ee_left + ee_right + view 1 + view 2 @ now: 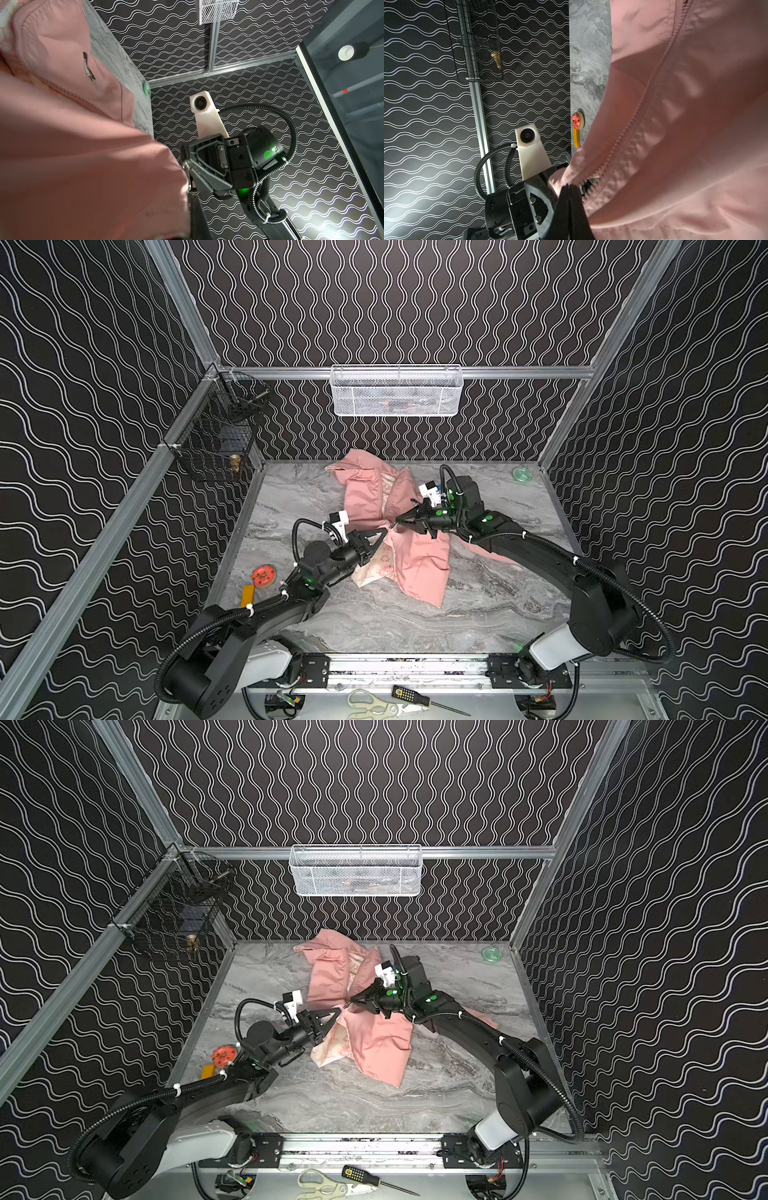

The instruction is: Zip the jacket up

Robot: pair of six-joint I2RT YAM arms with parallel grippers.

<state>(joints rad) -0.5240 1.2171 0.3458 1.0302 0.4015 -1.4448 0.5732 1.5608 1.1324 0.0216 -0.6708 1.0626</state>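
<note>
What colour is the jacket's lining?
The lining is pale cream with faint pink print; clearest in a top view.

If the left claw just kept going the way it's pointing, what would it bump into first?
The jacket: the left gripper is shut with its tip in the fabric. Just beyond sits the right gripper, though depth is unclear.

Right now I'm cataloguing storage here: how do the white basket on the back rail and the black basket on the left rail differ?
White basket: fine mesh; black basket: open wire grid. The white basket hangs mid back rail, the black basket by the left rear corner. The black basket shows a brass-coloured piece; the white basket's contents are blurred. Both hang above the table.
</note>
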